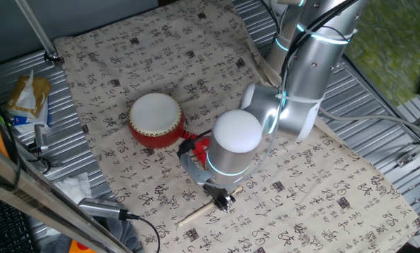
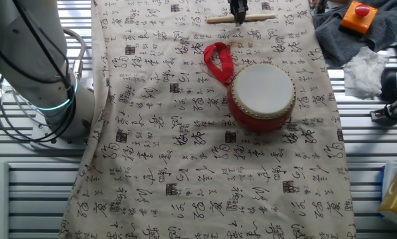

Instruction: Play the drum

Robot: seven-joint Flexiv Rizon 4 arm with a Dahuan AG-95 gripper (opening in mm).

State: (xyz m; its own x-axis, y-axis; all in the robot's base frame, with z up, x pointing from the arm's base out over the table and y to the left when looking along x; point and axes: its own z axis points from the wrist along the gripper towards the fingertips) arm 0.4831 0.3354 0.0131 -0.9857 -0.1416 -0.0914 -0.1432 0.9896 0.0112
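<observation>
The claw [image 1: 222, 199] is lowered to the table [image 1: 112, 53] and sits directly over the thin pale wooden stick [image 1: 194, 213], which lies flat on the cloth; in the other fixed view the claw [image 2: 238, 13] stands at the middle of the stick [image 2: 220, 19] with its fingers on either side. Whether the fingers are pressed onto the stick or merely straddle it, I cannot tell from either view. The drum [image 1: 155, 120] stands upright nearby on the cloth, white skin head upward, red barrel body resting flat, apart from both claw and stick. Its red ribbon loop [image 2: 218, 61] trails from the drum's side toward the stick, lying loose on the calligraphy-printed cloth [image 2: 205, 166] that covers the table.
</observation>
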